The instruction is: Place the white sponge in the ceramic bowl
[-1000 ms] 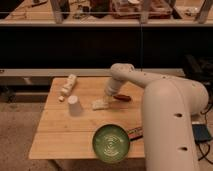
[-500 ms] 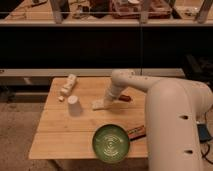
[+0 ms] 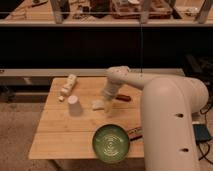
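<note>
- Since half a second ago the arm (image 3: 165, 100) has kept its height, with the gripper (image 3: 107, 103) near the white sponge (image 3: 98, 104).
- The sponge lies on the wooden worktop (image 3: 60, 135), just right of the upturned white cup (image 3: 74, 104); whether the jaws are open or closed on it, I cannot tell.
- The ceramic bowl (image 3: 111, 143) sits at the front edge, apart from the sponge.
- A white bottle (image 3: 67, 87) lies at the back left.
- No writing can be read.

White arm bent, hand (image 3: 106, 102) lowered
</note>
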{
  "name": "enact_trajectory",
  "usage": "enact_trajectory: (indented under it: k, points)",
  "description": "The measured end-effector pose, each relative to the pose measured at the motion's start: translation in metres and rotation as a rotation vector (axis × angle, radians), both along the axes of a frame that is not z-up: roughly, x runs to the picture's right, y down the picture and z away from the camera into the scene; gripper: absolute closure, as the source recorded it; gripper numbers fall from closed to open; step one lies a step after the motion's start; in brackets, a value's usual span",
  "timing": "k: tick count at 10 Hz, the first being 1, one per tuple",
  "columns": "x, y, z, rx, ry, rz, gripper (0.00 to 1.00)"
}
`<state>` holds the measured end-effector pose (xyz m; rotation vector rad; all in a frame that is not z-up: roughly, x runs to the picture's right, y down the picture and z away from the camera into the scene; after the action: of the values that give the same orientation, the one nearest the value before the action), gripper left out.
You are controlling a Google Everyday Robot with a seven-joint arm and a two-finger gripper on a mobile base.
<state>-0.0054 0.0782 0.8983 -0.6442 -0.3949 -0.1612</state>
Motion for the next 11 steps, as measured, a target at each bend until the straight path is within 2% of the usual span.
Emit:
enact_trajectory:
  k: [3, 6, 8, 11]
  points:
    - [-0.006, -0.002, 0.01, -0.019, -0.03, -0.006, 0.2]
    - [-0.003, -0.005, 0.021, -0.001, -0.061, 0.002, 0.2]
    - [0.0, -0.006, 0.029, 0.002, -0.063, 0.014, 0.2]
    - [-0.001, -0.002, 0.044, -0.027, -0.054, 0.029, 0.2]
